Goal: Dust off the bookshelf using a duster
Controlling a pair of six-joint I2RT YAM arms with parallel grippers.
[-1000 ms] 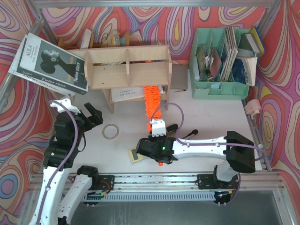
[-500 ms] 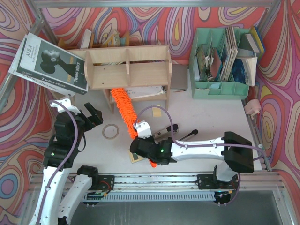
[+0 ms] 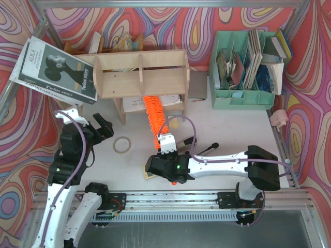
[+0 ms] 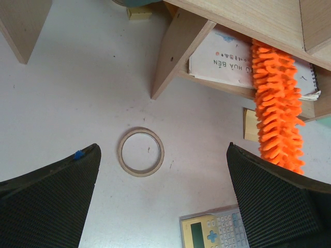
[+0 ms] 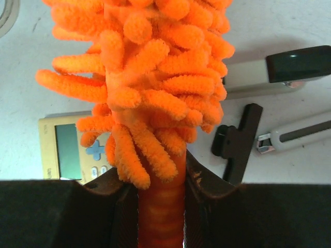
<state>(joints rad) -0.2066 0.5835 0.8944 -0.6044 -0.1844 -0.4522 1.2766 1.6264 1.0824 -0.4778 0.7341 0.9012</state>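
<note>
A white surface (image 3: 232,129) is enclosed by walls draped in cloth (image 3: 207,23) with swirling red, pink, yellow and purple bands. The bookshelf (image 3: 140,72), pale plywood with two tiers and upright dividers, stands at the back of the surface. A few books lean behind it. A black-and-white magazine (image 3: 54,70) is propped against the cloth at the bookshelf's left end. To the right of the bookshelf stands a mint-green organiser (image 3: 243,77) stuffed with booklets.

The duster (image 3: 153,116), bright orange and fluffy, runs from in front of the bookshelf into the lower tier near the middle. There it passes over a notebook (image 4: 227,51). Its tip is hidden under the wood, so whether the fibres touch the board cannot be told.

The right gripper (image 5: 160,194) is in front of the bookshelf. Its jaws are clamped tight on the duster's handle just below the brush. The left gripper (image 3: 102,126) hangs in front of the bookshelf's left end, with its jaws spread wide and nothing between them.

In front of the bookshelf lie a pale ring (image 4: 140,152) and, nearer the arms, a beige calculator (image 5: 64,147). A stapler (image 5: 269,72) lies in front of the bookshelf's right end.
</note>
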